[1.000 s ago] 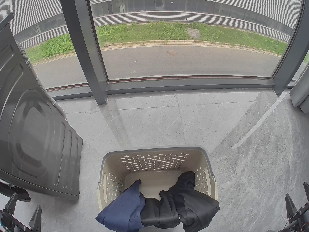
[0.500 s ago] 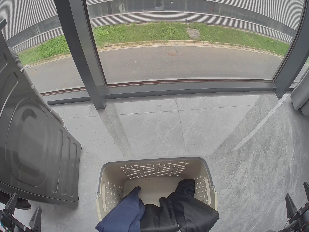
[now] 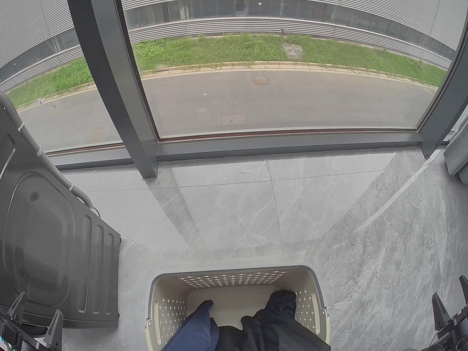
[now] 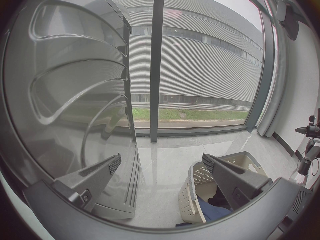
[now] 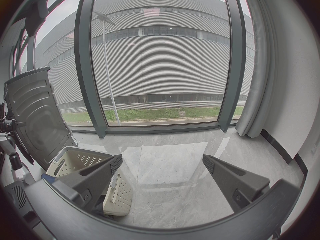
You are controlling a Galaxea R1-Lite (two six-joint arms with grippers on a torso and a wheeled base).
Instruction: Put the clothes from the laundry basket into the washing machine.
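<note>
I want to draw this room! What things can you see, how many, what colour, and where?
laundry basket: one, beige, on the floor just ahead
blue garment: one, navy, basket's left side
black garment: one, black, basket's right side
washing machine: one, dark grey, on the left
window: one, dark grey frame, straight ahead
curtain: one, pale grey, far right
floor: one, grey tiles, underneath everything
left gripper: one, black, open, low left
right gripper: one, black, open, low right
</note>
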